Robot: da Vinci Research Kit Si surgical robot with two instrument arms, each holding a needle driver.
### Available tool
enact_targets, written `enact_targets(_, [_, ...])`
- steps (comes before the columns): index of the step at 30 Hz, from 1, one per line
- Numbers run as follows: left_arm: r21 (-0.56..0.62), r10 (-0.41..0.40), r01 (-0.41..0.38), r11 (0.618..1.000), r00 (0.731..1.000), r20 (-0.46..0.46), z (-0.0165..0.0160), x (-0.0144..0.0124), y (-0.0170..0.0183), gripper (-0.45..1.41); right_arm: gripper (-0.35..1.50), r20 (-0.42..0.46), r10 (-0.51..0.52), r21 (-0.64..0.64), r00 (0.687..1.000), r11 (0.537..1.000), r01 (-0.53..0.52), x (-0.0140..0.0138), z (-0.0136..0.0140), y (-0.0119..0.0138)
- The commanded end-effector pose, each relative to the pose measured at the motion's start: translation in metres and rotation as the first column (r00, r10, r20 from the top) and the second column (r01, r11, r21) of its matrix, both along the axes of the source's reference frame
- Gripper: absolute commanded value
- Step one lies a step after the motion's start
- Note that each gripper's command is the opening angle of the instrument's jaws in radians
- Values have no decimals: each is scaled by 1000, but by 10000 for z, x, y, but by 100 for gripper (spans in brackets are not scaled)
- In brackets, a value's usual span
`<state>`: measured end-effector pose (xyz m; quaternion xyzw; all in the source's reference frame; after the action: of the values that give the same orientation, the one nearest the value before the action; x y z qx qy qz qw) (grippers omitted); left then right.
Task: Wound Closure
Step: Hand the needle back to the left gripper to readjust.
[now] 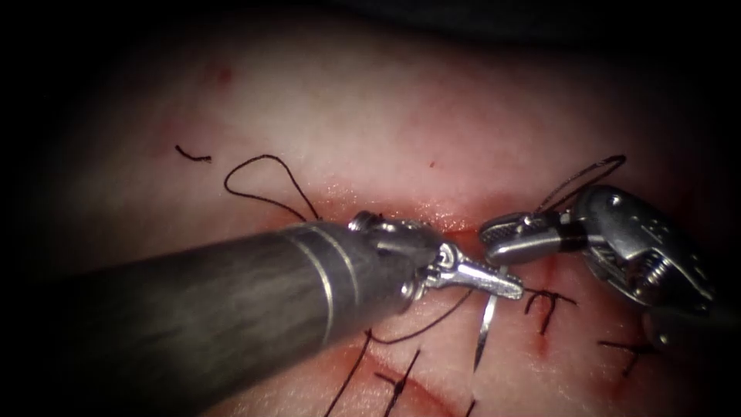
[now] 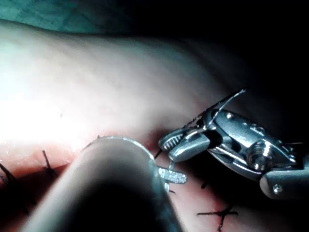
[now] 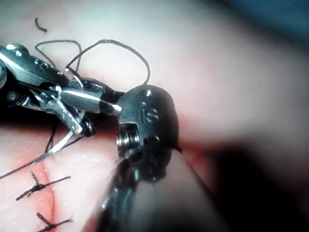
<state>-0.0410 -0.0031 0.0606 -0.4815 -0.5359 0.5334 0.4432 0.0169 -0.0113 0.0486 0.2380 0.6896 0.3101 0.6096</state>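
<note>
Left pincer [image 1: 494,284] gripping needle [image 1: 486,324], right pincer [image 1: 502,235] holding its upper part

I see the curved steel needle [image 1: 488,324] clamped near its middle in my left tool's slim metal jaws [image 1: 494,283], hanging point-down, free above the pale pink tissue [image 1: 386,116]. The thin dark thread [image 1: 262,181] loops left of the reddened cut [image 1: 432,220], and my right tool's jaws [image 1: 505,232] are closed on the needle's upper part.

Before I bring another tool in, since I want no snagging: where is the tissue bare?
Bare: tissue above the cut, between the thread loop and right tool. Crowded: below the cut, where the left tool holds the needle among stitches.
</note>
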Motion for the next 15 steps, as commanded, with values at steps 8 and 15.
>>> enact_targets(8, [-3, -20, 20, 1000, 999, -35, 7, 6, 7, -45, 9, 75, 79, 12, 994, 997, -80, 11, 3, -1])
enact_targets(15, [-84, -80, 76, 994, 996, -40, 3, 19, 18, -45, 103, 135, 211, 101, 968, 969, -226, 14, -2, -5])
